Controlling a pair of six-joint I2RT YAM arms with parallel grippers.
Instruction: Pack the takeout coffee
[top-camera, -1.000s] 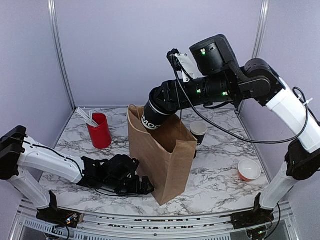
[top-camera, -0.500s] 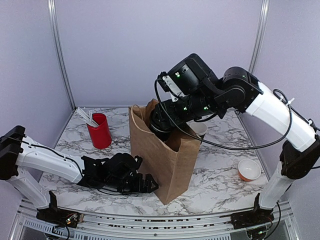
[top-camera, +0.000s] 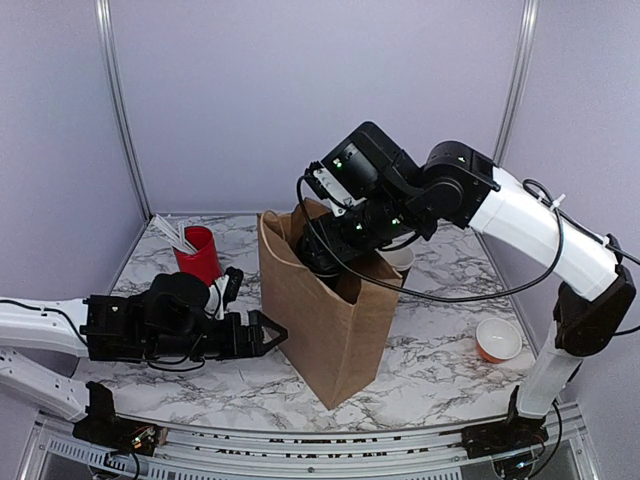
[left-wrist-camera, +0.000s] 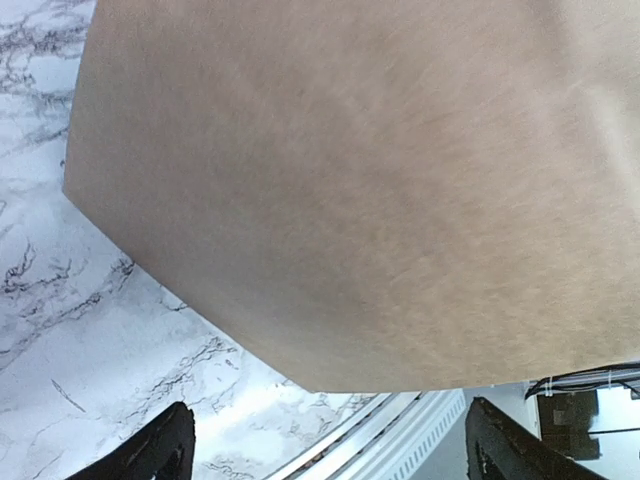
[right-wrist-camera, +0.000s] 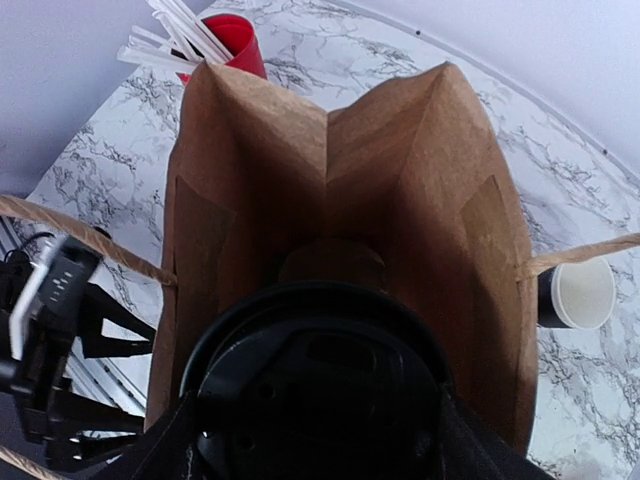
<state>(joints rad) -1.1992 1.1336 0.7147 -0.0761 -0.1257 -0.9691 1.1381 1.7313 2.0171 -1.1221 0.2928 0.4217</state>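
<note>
The right end effector (top-camera: 324, 256) is at the mouth of the paper bag (top-camera: 335, 330) and grasps the coffee cup (right-wrist-camera: 320, 400); in the right wrist view its black lid (right-wrist-camera: 325, 350) fills the space between the fingers, and the brown bottom of the bag shows directly under it. The left end effector (top-camera: 268, 333) is released, jaws wide, just beside the lower near side of the bag; whether it touches the paper I cannot tell. The step in hand, I think, is to lower the cup into the bag; to do it well the cup should stay upright and go down in the middle, away from the folded side walls and the string handles (right-wrist-camera: 70, 233), until it stands on the bottom; only then the fingers should let go; the left arm could steady the bag, because light paper may tip or slide on the desk (top-camera: 440, 355).
</note>
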